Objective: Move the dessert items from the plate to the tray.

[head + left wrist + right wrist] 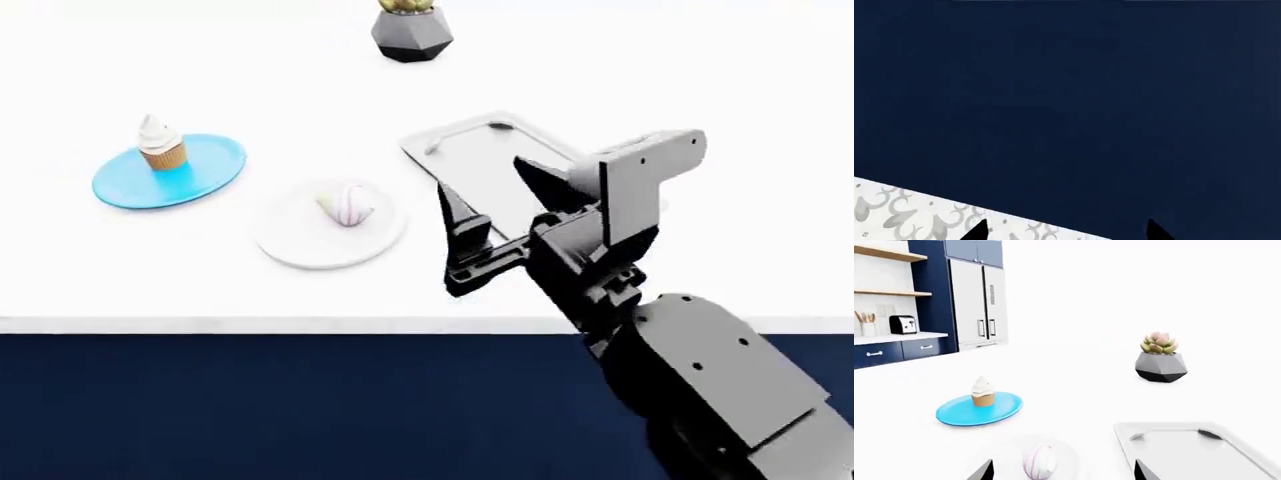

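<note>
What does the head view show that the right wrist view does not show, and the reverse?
Only the head view shows the right arm with its open tool from outside, and the counter's dark blue front. Only the right wrist view shows the kitchen behind: cabinets, shelves and a toaster. Both show the cupcake on the blue plate, the striped sweet on the white plate, the tray and the succulent.

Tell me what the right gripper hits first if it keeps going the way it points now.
Probably the cone-shaped sweet on the white plate: in the right wrist view it lies between the fingertips of the open right gripper, just ahead. The tray lies off to one side. Depth is uncertain.
</note>
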